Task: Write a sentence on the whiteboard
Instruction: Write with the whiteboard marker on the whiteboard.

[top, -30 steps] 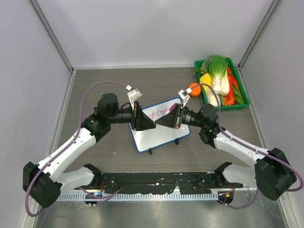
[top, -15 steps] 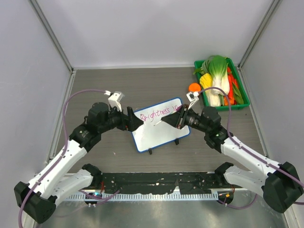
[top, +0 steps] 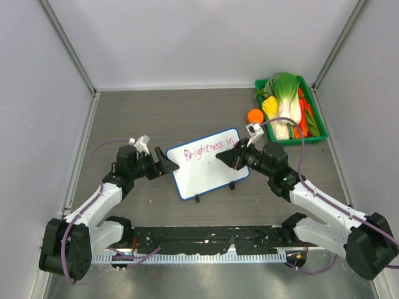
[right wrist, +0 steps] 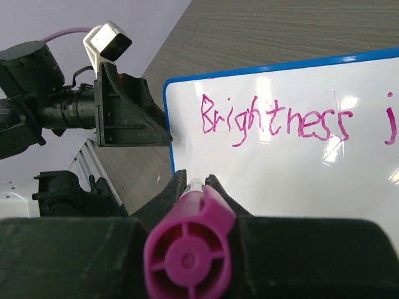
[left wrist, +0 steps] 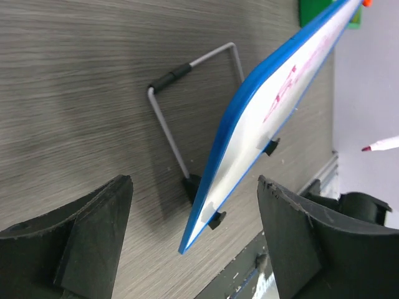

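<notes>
The whiteboard (top: pixel 209 174), white with a blue frame, stands tilted on the table's middle. The sentence (top: pixel 203 150) in pink along its top reads "Brightness in". My left gripper (top: pixel 168 163) is open just left of the board's left edge. In the left wrist view the board (left wrist: pixel 268 118) is edge-on, and its lower corner lies between my left gripper's (left wrist: pixel 196 227) spread fingers without touching them. My right gripper (top: pixel 231 156) is shut on a magenta marker (right wrist: pixel 187 249) and points it at the board (right wrist: pixel 299 187), below the sentence (right wrist: pixel 274 121).
A green bin of vegetables (top: pixel 290 109) stands at the back right, with an orange (top: pixel 255 116) beside it. The board's wire stand (left wrist: pixel 171 124) rests on the table behind it. A black rail (top: pixel 206 240) runs along the near edge. Grey walls enclose three sides.
My left arm has drawn back leftward and down, away from the board's upper left edge. My right gripper moved slightly along the board, and "in" now follows "Brightness".
</notes>
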{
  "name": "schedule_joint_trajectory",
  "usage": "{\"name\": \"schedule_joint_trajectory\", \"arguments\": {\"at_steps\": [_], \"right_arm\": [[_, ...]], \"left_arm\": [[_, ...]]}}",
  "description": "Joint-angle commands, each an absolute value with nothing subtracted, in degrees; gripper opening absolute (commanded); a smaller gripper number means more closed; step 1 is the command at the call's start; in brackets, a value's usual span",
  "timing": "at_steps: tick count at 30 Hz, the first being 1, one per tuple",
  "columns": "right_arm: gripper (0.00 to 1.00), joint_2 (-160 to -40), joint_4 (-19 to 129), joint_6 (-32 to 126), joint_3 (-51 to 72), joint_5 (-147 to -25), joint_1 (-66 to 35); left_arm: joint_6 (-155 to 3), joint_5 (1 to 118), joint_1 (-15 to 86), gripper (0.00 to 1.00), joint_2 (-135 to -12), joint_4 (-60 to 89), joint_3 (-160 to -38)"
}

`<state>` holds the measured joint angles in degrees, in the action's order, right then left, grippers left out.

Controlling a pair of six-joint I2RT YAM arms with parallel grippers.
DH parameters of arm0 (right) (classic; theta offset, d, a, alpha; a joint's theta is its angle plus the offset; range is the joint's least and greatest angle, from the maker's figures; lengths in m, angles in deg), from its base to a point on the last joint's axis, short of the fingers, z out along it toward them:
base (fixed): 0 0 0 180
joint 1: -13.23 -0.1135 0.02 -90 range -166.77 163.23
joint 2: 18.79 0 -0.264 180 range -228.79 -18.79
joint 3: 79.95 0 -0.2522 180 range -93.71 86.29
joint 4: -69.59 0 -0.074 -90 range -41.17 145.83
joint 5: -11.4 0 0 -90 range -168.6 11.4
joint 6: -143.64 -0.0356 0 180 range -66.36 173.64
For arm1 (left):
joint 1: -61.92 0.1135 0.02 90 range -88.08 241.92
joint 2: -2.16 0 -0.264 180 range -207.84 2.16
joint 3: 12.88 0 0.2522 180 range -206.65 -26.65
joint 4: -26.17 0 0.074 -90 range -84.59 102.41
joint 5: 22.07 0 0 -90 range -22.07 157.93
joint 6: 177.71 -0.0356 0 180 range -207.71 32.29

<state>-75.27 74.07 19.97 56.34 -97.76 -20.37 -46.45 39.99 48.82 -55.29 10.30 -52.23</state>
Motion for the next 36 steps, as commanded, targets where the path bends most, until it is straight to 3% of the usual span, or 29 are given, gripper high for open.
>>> {"name": "schedule_joint_trajectory", "arguments": {"at_steps": [1, 4, 7, 14, 19, 25, 36], "right_arm": [[0.01, -75.8, 78.3, 22.2, 56.3, -95.9, -21.0], [0.01, -77.1, 79.2, 22.9, 56.1, -95.1, -21.7], [0.01, -78.6, 79.3, 24.7, 55.1, -92.9, -24.0], [0.01, -81.0, 80.0, 28.4, 53.4, -86.7, -29.7], [0.01, -82.2, 82.4, 29.9, 53.2, -82.4, -34.0], [0.01, -84.4, 85.5, 31.7, 52.9, -74.9, -37.9], [0.01, -88.5, 89.3, 33.8, 51.8, -68.3, -41.3]], "left_arm": [[-43.3, 29.7, 48.9, 0.82, -59.3, 32.9, -49.9], [-43.6, 26.5, 48.8, 0.79, -63.7, 40.9, -48.9], [-43.0, 24.2, 48.8, 0.68, -68.3, 47.7, -48.0], [-44.9, 21.2, 48.7, 0.27, -75.1, 53.1, -47.3], [-48.3, 22.9, 48.8, 0.11, -73.3, 47.5, -47.7], [-52.3, 24.8, 48.8, 0.00, -73.4, 42.3, -47.7], [-51.8, 24.5, 48.8, 0.00, -73.7, 42.9, -47.3]]}}
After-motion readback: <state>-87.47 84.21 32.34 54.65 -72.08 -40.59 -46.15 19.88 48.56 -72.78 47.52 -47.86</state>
